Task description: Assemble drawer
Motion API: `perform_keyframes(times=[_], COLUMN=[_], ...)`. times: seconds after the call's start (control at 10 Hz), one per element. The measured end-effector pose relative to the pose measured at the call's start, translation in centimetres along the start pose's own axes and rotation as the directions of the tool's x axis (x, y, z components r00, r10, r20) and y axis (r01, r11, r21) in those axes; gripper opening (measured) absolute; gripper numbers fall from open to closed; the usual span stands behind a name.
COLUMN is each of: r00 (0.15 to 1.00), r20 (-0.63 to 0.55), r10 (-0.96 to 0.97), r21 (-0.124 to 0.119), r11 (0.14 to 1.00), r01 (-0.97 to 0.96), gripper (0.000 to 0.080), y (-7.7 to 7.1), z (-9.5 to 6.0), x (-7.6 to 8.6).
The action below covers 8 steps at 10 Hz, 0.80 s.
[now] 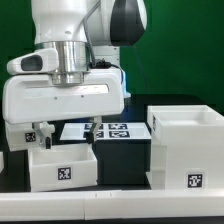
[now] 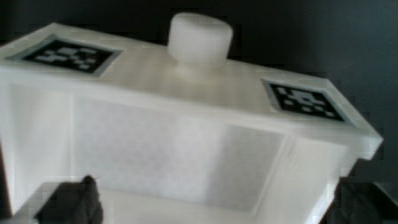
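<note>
A small white drawer tray (image 1: pixel 62 168) with a square marker on its front stands at the front, left of centre. The tall white casing (image 1: pixel 188 150), open at the top and with a marker low on its front, stands at the exterior view's right. My gripper (image 1: pixel 65 143) hangs just above the tray. In the wrist view the tray (image 2: pixel 178 150) fills the frame, with two markers and a round knob (image 2: pixel 196 40) on it. My gripper (image 2: pixel 217 206) is open, and the dark fingertips (image 2: pixel 71 205) stand wide apart over the tray's body. I cannot tell whether they touch it.
The marker board (image 1: pixel 108 130) lies flat behind the tray, between it and the casing. Another white part with a marker (image 1: pixel 30 135) shows at the exterior view's left, partly hidden by the hand. The table is black, with a green wall behind.
</note>
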<state>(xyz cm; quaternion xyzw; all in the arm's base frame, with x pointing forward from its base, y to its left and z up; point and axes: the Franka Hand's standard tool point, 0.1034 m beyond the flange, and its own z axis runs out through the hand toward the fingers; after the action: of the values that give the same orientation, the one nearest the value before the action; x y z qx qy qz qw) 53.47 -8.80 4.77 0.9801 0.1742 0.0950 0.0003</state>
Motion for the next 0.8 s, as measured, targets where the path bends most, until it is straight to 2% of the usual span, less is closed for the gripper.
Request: perform_keyframes(times=[0.1,0.4,0.8], r00=[0.999,0.998,0.998], r20=[0.017,0.026,0.033], r10=[0.032,0.054,0.049], r21=[0.02,0.034,0.033], r11=[0.999,0.998,0.998], r01=[-0.032,-0.055,-0.05], gripper=[0.0649,0.0649,0.0649], y=[-1.2,-3.2,-3.4], z=[-0.3,-0.2,2.2], x=[0.9,2.0,0.5])
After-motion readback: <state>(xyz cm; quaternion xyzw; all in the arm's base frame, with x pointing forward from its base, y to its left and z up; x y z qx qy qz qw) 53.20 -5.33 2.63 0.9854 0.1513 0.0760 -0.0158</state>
